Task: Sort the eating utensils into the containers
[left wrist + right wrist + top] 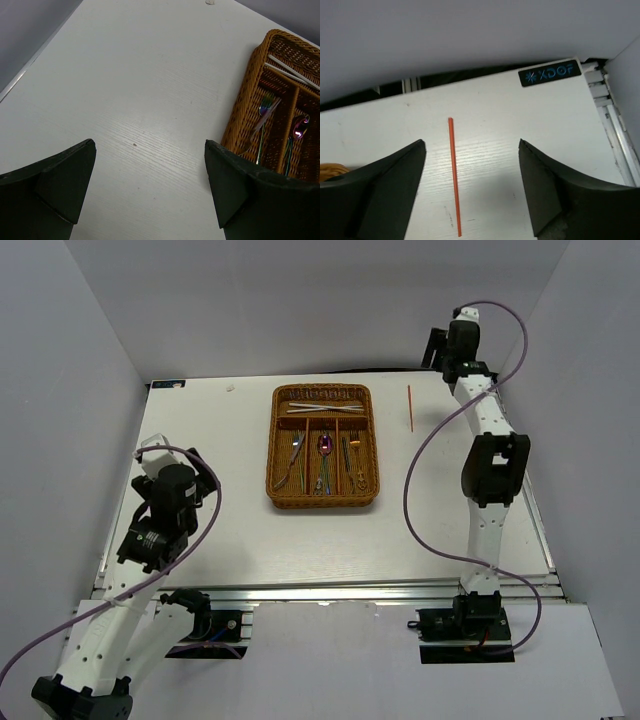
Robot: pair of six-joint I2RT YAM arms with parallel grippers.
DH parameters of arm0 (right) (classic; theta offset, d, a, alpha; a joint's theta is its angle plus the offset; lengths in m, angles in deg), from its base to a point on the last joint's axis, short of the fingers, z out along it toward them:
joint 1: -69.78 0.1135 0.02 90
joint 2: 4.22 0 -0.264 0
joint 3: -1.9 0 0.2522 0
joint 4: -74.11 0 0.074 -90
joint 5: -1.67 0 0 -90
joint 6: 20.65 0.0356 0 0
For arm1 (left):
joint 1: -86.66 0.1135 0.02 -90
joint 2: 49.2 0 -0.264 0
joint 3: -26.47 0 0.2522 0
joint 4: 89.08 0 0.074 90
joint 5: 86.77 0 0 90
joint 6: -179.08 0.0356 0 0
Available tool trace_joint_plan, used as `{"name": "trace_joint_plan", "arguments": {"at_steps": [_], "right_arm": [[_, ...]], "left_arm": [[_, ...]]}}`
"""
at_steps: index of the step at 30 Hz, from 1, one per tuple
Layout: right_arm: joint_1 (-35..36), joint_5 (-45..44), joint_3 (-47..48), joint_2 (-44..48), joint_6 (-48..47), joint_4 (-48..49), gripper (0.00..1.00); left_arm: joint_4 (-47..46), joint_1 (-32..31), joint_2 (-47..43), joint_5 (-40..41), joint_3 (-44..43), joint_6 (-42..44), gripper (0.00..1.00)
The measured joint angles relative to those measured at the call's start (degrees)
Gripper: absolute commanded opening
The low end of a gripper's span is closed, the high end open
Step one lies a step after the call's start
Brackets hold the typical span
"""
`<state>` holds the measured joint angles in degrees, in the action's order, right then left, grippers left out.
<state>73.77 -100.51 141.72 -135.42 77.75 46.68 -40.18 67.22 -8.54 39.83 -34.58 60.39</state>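
Hovering spread wide, the right hand [471,145] frames the red chopstick [454,175] lying on the table [545,115]

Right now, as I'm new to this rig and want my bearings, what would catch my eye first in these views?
The brown wicker tray stands out on the white table, toward its far edge, its slots holding cutlery including an iridescent purple spoon. To the tray's right, one red chopstick lies alone outside it, with the right gripper open over it.
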Motion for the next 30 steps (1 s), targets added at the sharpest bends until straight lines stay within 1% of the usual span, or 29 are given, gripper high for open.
{"name": "trace_joint_plan", "arguments": {"at_steps": [5, 11, 14, 15, 17, 18, 21, 25, 26, 27, 28, 29, 30], "right_arm": [[0.98, 1.31, 0.96, -6.82, -1.40, -1.38, 0.75], [2.16, 2.99, 1.73, -13.55, -2.45, -2.82, 0.67], [2.12, 3.48, 2.12, -15.43, -2.78, -2.97, 0.60], [2.03, 3.61, 2.67, -16.09, -2.75, -2.93, 0.54], [1.97, 3.96, 4.15, -17.55, -2.82, -2.91, 0.48], [1.90, 4.13, 4.94, -18.34, -2.75, -2.93, 0.39], [1.75, 4.50, 5.90, -19.76, -2.69, -2.95, 0.35], [1.77, 4.44, 7.56, -20.83, -2.97, -3.06, 0.34], [1.77, 4.44, 8.17, -21.20, -3.08, -3.06, 0.23], [1.77, 4.46, 8.68, -21.53, -3.37, -3.08, 0.18], [1.77, 4.44, 9.09, -21.81, -3.69, -3.13, 0.16], [1.77, 4.46, 9.29, -21.92, -3.87, -3.13, 0.08], [1.77, 4.42, 9.29, -21.94, -4.15, -3.19, 0.04]], "left_arm": [[0.04, 0.00, 1.22, 0.02, 0.00, -0.02, 0.98], [0.37, 0.00, 1.62, 0.04, 0.00, -0.02, 0.98], [0.39, 0.00, 1.81, 0.04, 0.00, -0.02, 0.98], [0.42, 0.00, 1.88, 0.04, 0.00, -0.02, 0.98], [0.42, 0.00, 1.95, 0.02, 0.00, -0.02, 0.98], [0.42, 0.00, 1.95, 0.02, 0.00, -0.02, 0.98], [0.39, 0.00, 1.92, 0.02, 0.00, -0.02, 0.98], [0.39, 0.00, 1.86, 0.02, 0.00, -0.02, 0.98], [0.39, 0.00, 1.84, 0.02, 0.00, 0.00, 0.98], [0.39, 0.00, 1.84, 0.02, 0.00, 0.00, 0.98], [0.39, 0.00, 1.77, 0.00, 0.00, 0.00, 0.98], [0.39, 0.00, 1.70, 0.00, 0.00, 0.00, 0.98], [0.39, 0.00, 1.62, 0.00, 0.00, 0.00, 0.98]]}}
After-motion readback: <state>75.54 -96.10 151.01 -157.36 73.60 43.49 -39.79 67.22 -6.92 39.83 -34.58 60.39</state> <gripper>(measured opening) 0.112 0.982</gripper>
